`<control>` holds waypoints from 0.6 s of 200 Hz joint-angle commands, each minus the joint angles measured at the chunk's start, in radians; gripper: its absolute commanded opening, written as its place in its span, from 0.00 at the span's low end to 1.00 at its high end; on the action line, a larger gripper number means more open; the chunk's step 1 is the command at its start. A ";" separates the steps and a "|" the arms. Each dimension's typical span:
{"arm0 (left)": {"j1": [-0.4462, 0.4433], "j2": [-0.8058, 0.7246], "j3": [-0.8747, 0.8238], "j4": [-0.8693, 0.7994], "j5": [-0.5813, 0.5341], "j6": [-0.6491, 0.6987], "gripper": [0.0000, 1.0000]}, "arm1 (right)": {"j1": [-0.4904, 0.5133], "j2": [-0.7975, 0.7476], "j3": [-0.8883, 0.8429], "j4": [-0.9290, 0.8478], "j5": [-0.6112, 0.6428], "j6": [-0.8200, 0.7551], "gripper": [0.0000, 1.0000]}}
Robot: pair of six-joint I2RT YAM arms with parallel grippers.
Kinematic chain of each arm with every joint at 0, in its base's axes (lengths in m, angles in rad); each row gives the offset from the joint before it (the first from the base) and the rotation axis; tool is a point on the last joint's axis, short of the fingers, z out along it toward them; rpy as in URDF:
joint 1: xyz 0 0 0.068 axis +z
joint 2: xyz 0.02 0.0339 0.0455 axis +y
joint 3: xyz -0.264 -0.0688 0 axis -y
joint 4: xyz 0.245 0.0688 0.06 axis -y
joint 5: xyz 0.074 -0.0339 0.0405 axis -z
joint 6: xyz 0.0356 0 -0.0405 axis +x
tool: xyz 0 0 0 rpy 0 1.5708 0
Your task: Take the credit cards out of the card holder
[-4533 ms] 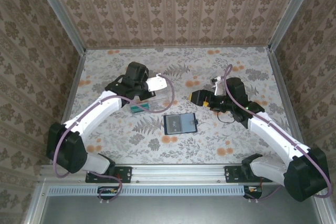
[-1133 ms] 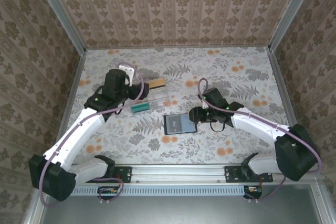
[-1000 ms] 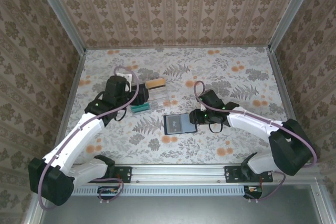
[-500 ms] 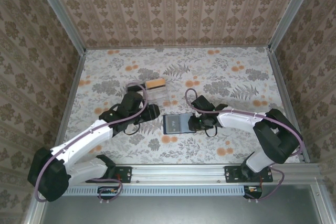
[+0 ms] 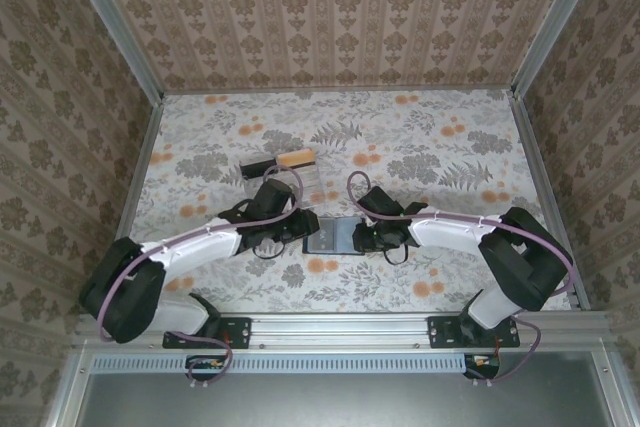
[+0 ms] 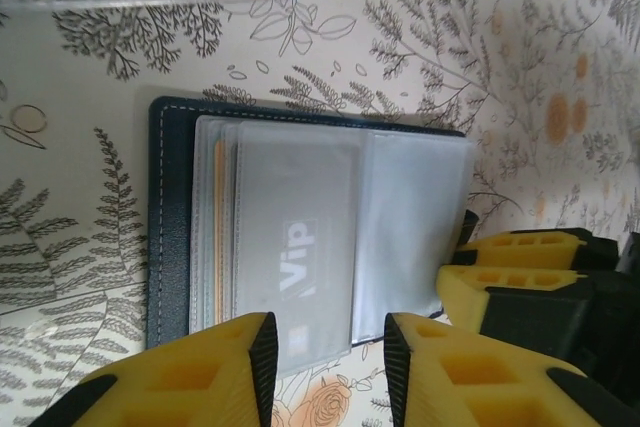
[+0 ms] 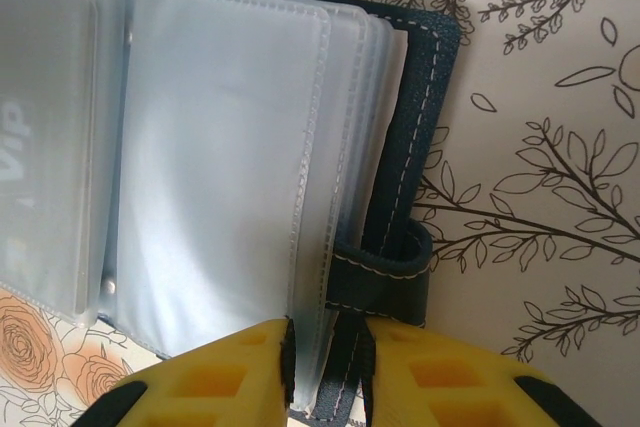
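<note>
Card holder [image 5: 335, 236] open; right fingers [image 7: 225, 379] pinch edge, left fingers [image 6: 190, 379] spread above.

Floral-patterned table [image 5: 450, 147], open card holder [image 5: 338, 235], clear tray [image 5: 306, 179] on it

The one readable word is "Vip", in white letters on a grey-looking credit card [image 6: 297, 247]. The card lies behind a clear plastic sleeve [image 6: 410, 227] of the open card holder [image 6: 168, 237]. In the left wrist view the word runs sideways: a capital V, then a small i and p. In the right wrist view the same letters sit at the left edge, partly cut off. No other print can be read.
</note>
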 commanded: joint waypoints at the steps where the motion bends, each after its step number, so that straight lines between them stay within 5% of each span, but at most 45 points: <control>1: -0.004 0.039 -0.015 0.059 0.048 -0.020 0.35 | 0.008 0.008 -0.010 -0.016 0.017 0.014 0.27; 120: -0.004 0.162 -0.010 0.077 0.040 -0.014 0.35 | 0.008 -0.015 -0.017 -0.028 0.029 0.014 0.27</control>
